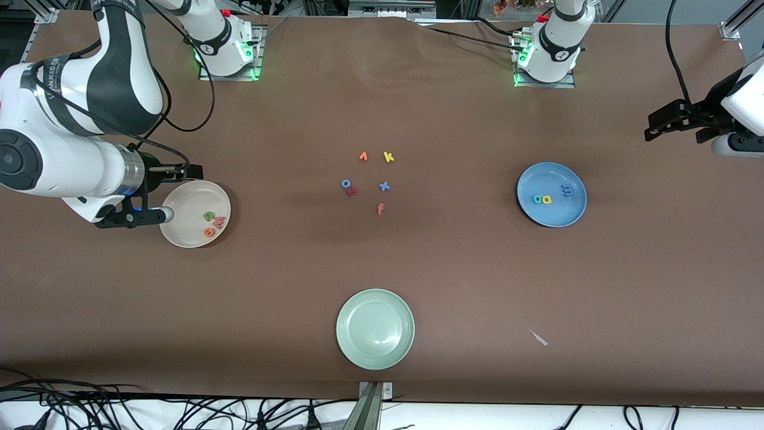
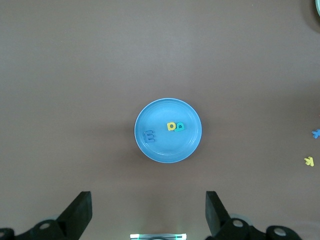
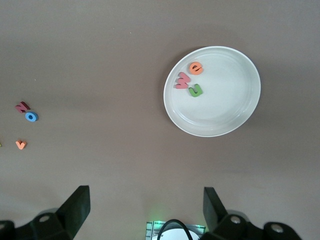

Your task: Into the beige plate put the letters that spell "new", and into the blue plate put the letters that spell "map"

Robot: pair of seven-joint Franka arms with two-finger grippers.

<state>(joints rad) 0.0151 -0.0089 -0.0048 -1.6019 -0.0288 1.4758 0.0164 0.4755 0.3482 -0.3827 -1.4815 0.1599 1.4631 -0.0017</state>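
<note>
Letters look sorted already: the green n [image 1: 208, 216], orange e [image 1: 209, 232] and salmon-pink w [image 1: 218, 223] lie together in the beige plate [image 1: 186, 197] at the middle left of the front view, and the blue m [image 1: 566, 190], yellow a [image 1: 536, 199] and teal p [image 1: 546, 199] lie in the blue plate [image 1: 567, 214] at the middle right. Both words seem placed, so I judge the task essentially done.

The right gripper [image 1: 156, 194] hangs released and empty high above the table, well clear of the beige plate, at the frame's left. The left gripper [image 1: 656, 126] is spread wide, holding nothing, above bare counter [image 1: 453, 280] at the upper right edge of the frame, clear of the blue plate.

The risk sits with the right gripper: if it sinks all the way to the plate as the arm pulls away, a finger could catch the rim and tip the light foam letters out. Leftover letters cluster mid-frame: the orange v [image 1: 363, 156], yellow k [image 1: 388, 157], blue o [image 1: 345, 184], blue x [image 1: 384, 186] and orange-red f [image 1: 380, 209]. Taking one by mistake would spoil either word. The pale green plate [image 1: 375, 328] at the bottom centre sits empty.
</note>
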